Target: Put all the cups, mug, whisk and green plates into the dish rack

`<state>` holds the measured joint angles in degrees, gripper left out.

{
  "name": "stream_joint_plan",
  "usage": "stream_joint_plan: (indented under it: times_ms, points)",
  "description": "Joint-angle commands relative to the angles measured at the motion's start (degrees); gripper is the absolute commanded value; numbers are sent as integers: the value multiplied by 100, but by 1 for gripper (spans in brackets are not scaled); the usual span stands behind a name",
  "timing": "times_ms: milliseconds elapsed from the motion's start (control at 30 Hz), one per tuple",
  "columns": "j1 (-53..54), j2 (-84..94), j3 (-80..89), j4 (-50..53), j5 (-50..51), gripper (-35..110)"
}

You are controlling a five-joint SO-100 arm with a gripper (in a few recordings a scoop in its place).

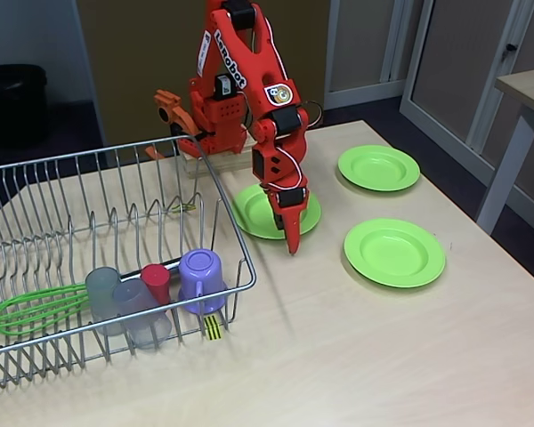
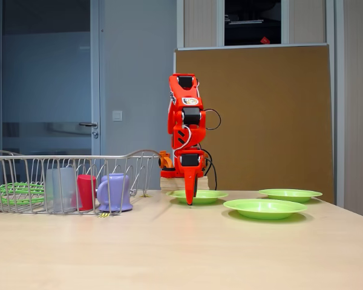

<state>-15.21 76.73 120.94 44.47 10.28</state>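
Gripper [image 1: 293, 242] points down at near edge of closest green plate [image 1: 254, 212], jaws still partly open, closing, holding nothing.

Plate looks light, stiff, smooth plastic, maybe slippery. Lies flat on table [image 1: 356, 356], so best hold is wide rim, one finger under edge.

Count: three green plates on table, other two [image 1: 379, 167] and [image 1: 394, 252] off to right. Inside dish rack [image 1: 116, 191]: two grey cups [image 1: 103, 292] [image 1: 141, 313], one red cup [image 1: 157, 281], one purple mug [image 1: 201, 277] upside down, one green whisk [image 1: 31, 308].
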Motion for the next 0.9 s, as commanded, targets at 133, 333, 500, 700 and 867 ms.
stream_joint_plan:
  times_ms: [133,333,500,700,867]
  points:
    - [70,-325,-246,-141,369,2]
    - [-9,-211,-510,369,642,0]
    - [-229,246,-1116,1178,765,0]
    - [-448,378,-2698,2760,615,0]
    - [-615,360,-3823,3691,483,0]
